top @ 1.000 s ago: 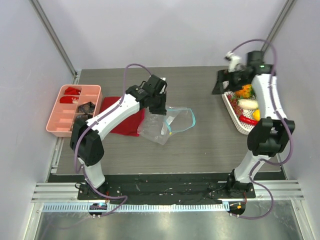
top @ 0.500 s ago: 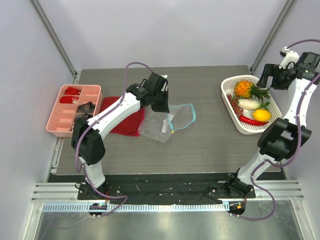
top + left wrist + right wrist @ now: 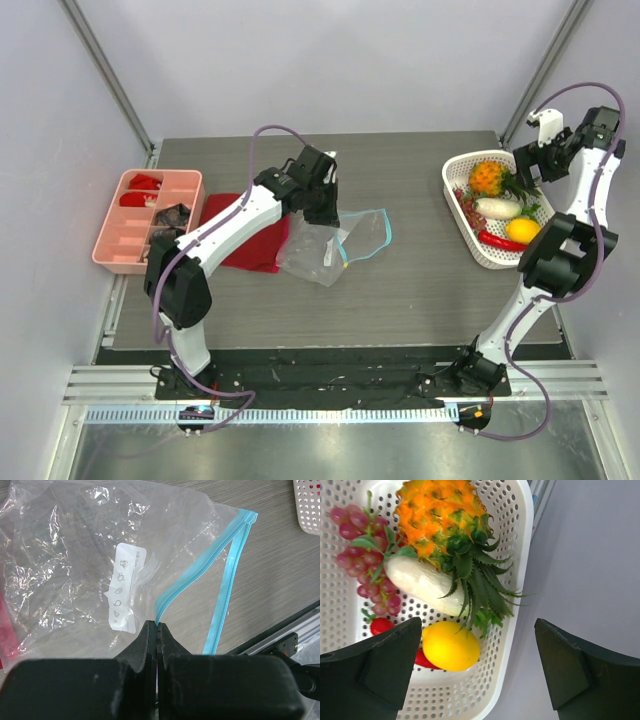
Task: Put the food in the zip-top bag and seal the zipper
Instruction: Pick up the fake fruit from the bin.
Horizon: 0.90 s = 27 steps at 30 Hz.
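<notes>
The job had barely begun. The zip-top bag [image 3: 318, 250] lay on the table [image 3: 420, 290] a little left of the middle, with its left edge just beside the red cloth [image 3: 250, 245]. It looked empty; only its white label showed through the clear plastic. The left gripper [image 3: 157, 627] was clenched tight on one lip of the blue zipper [image 3: 225, 580], and the other lip curved away from it, so the mouth stood partly open toward the right. All the food sat well apart from the bag, in the white basket [image 3: 520, 540] at the far right of the table. In it were the pineapple [image 3: 440, 515], the white radish [image 3: 420, 582], the yellow round fruit [image 3: 451, 646], the grapes [image 3: 367, 555] and the red chili [image 3: 382, 626], which was partly hidden. The right gripper [image 3: 477, 625] hung over the basket with its jaws spread wide and nothing between them. So no piece of food had been picked up or put in the bag. Every piece had to be carried across and dropped into the open mouth. After that, the zipper had to be pressed shut along its whole length.
</notes>
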Tool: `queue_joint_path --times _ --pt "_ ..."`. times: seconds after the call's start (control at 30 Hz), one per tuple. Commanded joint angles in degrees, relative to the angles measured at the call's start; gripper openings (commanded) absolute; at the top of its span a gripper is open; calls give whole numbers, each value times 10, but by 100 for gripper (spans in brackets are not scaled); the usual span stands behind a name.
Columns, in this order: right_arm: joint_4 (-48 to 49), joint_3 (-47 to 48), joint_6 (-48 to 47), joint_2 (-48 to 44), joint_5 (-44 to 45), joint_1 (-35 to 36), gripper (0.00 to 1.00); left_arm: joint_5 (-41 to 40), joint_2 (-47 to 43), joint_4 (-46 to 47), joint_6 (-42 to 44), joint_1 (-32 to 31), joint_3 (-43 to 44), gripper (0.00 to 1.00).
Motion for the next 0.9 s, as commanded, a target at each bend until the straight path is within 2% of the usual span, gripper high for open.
queue_joint_path --times 0.0,0.57,0.87 --pt "29 42 -67 25 16 14 100 10 1 18 4 3 -2 0" --pt "161 -21 -147 109 133 48 100 31 5 14 0 11 2 0" --pt "180 -66 -218 110 154 48 93 40 3 11 0 16 -6 0"
